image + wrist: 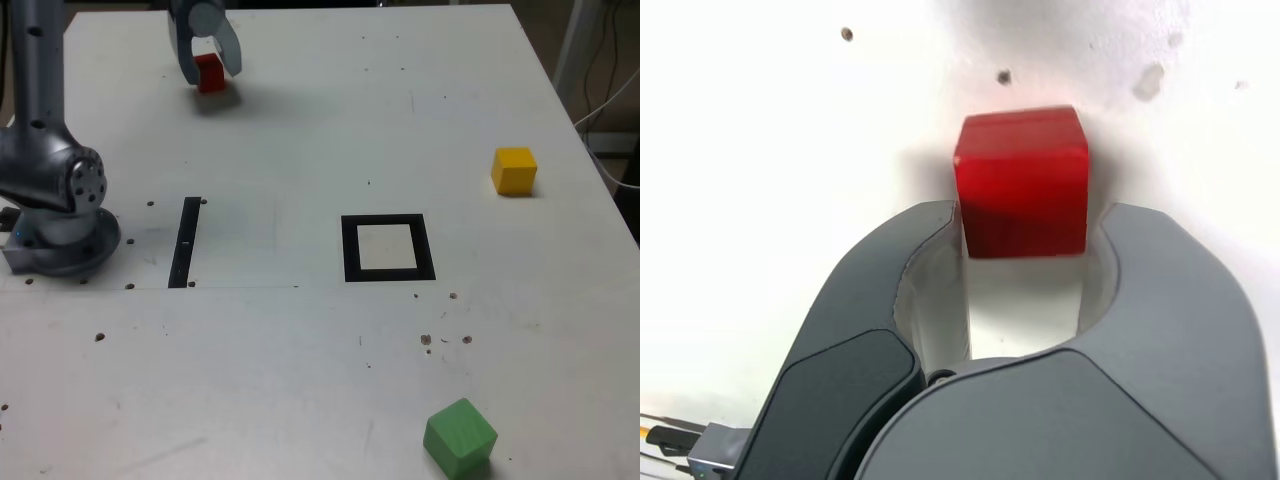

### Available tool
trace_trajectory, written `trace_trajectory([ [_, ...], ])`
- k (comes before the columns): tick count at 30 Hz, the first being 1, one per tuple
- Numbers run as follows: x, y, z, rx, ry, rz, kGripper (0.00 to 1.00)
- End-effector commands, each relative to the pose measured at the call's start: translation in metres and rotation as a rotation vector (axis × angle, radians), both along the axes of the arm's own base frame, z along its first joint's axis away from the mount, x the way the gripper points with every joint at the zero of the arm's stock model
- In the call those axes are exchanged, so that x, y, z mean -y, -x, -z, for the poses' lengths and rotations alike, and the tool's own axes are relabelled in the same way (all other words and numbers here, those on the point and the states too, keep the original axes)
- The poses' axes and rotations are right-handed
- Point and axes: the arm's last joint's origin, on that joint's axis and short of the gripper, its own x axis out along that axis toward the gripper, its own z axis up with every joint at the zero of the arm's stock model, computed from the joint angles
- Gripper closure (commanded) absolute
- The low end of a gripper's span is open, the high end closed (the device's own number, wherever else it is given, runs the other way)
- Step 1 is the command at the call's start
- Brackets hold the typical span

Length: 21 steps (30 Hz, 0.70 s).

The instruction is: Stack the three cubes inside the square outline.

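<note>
While seemingly at the first pick, grey gripper [1032, 212] astride the small solid-red cube [1025, 190], jaws at its sides, too close to tell gripped from loose. Next, secure firmly, lift straight, then carry to the flat black square outline [351, 250].
</note>
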Motion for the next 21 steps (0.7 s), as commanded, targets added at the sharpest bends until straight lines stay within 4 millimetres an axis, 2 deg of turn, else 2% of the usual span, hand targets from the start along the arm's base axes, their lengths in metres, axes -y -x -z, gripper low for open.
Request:
trace_trajectory([
  [1,0.0044,-0.0024,-0.0046,0.007,-0.012,0.014,0.79],
  [10,0.006,-0.0058,0.0005,0.011,-0.018,0.024,0.81],
  [15,0.0069,-0.0053,-0.0031,0.018,-0.033,0.02,0.8],
  [17,0.0081,-0.0048,-0.0067,0.025,-0.048,0.015,0.72],
  [21,0.0084,-0.0037,-0.0082,0.033,-0.057,0.005,0.31],
])
